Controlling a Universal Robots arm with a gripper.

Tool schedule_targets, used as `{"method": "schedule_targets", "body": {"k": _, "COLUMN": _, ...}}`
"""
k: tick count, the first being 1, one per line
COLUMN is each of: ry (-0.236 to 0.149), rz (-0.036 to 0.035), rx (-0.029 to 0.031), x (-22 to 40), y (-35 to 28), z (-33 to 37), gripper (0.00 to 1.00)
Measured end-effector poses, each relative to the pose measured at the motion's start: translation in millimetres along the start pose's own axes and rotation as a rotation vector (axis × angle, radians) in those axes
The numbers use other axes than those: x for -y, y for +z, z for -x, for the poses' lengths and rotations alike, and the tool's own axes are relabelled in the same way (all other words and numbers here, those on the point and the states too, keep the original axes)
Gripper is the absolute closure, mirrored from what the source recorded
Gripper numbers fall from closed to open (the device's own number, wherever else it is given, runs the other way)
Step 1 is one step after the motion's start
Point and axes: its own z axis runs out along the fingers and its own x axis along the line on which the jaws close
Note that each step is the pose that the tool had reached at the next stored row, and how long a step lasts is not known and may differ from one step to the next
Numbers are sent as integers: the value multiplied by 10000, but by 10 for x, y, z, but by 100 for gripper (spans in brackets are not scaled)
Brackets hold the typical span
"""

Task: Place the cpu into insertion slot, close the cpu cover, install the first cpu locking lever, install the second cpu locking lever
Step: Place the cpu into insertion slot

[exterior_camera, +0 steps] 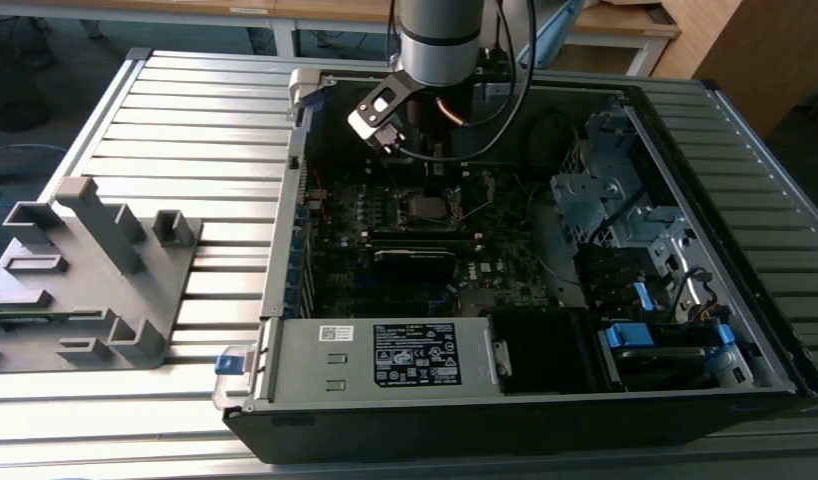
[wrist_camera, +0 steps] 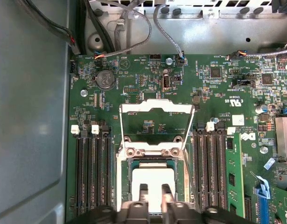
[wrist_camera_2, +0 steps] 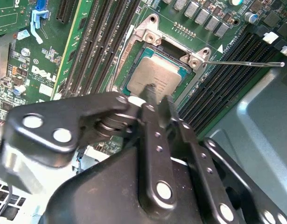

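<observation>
The gripper [wrist_camera: 155, 190] hangs just over the cpu [wrist_camera: 155, 175], its two fingers [wrist_camera_2: 151, 93] a narrow gap apart with nothing between them (whether the tips touch the metal top I cannot tell). The cpu lies flat in the slot [wrist_camera: 130, 186], squared to its rim. Beyond it the cover [wrist_camera: 157, 106] stands swung up on its hinge, bare green board showing through its window. A thin lever [wrist_camera_2: 241, 63] sticks out over the memory slots [wrist_camera_2: 218, 88]. In the exterior view the arm [exterior_camera: 436, 40] stands at twelve o'clock of the slot inside the open case [exterior_camera: 269, 300]. The power supply [exterior_camera: 382, 355] lies at six o'clock, and a grey fixture [exterior_camera: 82, 270] at nine o'clock, outside the case.
</observation>
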Motion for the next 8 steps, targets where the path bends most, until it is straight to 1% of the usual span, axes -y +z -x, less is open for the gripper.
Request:
{"method": "schedule_targets", "body": {"k": 1, "ry": 0, "rz": -1, "rx": 0, "x": 0, "y": 0, "z": 0, "gripper": 77}}
{"method": "schedule_targets", "body": {"k": 3, "ry": 0, "rz": -2, "rx": 0, "x": 0, "y": 0, "z": 0, "gripper": 88}}
{"method": "schedule_targets", "body": {"k": 8, "ry": 0, "rz": -5, "rx": 0, "x": 0, "y": 0, "z": 0, "gripper": 89}}
